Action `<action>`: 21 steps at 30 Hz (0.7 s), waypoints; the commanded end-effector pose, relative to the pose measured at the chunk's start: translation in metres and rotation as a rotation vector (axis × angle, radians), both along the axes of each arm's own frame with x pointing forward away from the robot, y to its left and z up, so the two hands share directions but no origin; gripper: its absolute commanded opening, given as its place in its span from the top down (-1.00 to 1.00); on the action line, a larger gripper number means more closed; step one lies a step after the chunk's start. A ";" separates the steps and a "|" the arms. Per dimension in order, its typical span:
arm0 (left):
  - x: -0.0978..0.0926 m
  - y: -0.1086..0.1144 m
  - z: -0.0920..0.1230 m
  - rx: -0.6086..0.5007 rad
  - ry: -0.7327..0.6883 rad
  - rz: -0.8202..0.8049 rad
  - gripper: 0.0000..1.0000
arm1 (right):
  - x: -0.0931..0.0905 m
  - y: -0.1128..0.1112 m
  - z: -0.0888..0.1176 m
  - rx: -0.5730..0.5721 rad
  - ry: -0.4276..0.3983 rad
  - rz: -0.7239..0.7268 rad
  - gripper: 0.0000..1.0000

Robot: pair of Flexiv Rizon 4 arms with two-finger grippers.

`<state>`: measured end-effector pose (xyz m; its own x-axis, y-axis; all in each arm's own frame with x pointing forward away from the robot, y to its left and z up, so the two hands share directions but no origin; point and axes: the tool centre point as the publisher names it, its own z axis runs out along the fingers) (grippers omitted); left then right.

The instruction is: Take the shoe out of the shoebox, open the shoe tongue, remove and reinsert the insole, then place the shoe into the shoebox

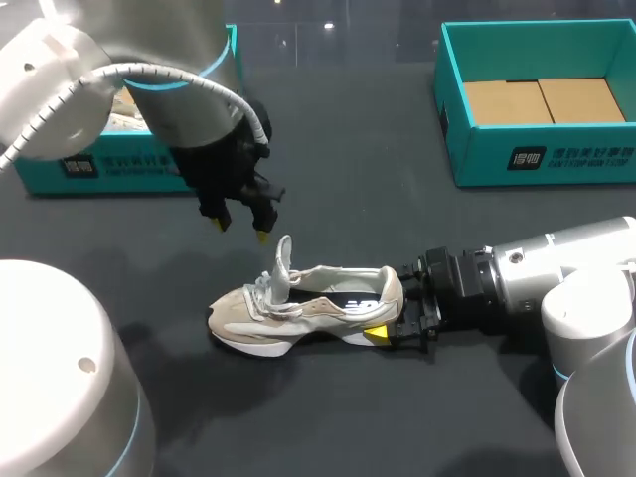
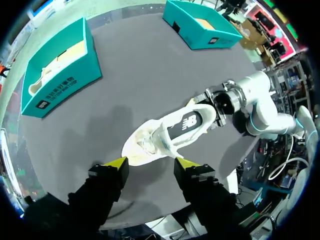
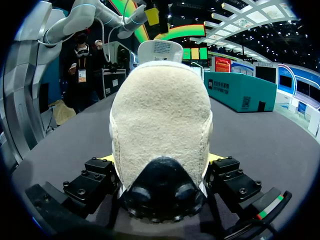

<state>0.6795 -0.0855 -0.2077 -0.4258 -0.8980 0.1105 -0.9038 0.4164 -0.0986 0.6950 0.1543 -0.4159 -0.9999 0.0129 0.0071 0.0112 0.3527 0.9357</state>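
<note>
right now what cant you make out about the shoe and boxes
inside of the shoe toward the toe: under tongue and laces, head and left wrist views
right pincer tips: mostly behind the heel, right wrist view
left shoebox: mostly behind my left arm, head view

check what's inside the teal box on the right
Inside the teal box lies flat brown cardboard in two panels, with nothing else showing on it. Its near wall hides the front strip of the floor, and anything under the cardboard is covered.
</note>
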 end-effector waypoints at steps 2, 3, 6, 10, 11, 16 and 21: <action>0.003 -0.016 0.012 -0.008 0.030 -0.236 -0.23 | 0.000 0.001 -0.002 -0.005 0.001 0.001 1.00; 0.003 -0.019 0.015 -0.004 0.030 -0.299 -0.23 | 0.000 0.001 -0.002 -0.005 0.001 0.001 1.00; 0.006 -0.028 0.025 -0.016 0.047 -0.464 -0.18 | 0.000 0.001 -0.002 -0.005 0.001 0.001 1.00; 0.010 -0.040 0.038 -0.031 0.064 -0.644 -0.13 | 0.000 0.001 -0.002 -0.005 0.001 0.001 1.00; 0.011 -0.042 0.040 -0.029 0.069 -0.713 -0.08 | 0.000 0.001 -0.002 -0.005 0.001 0.001 1.00; 0.013 -0.057 0.047 -0.012 0.056 -0.913 -0.19 | 0.000 0.001 -0.002 -0.005 0.001 0.001 1.00; 0.009 -0.076 0.048 -0.002 0.058 -1.061 -0.04 | 0.000 0.001 -0.002 -0.005 0.001 0.001 1.00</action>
<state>0.6840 -0.1477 -0.1579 -0.9067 -0.3915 0.1569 -0.4135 0.8984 -0.1478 0.6950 0.1543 -0.4158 -0.9999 0.0128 0.0071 0.0112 0.3526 0.9357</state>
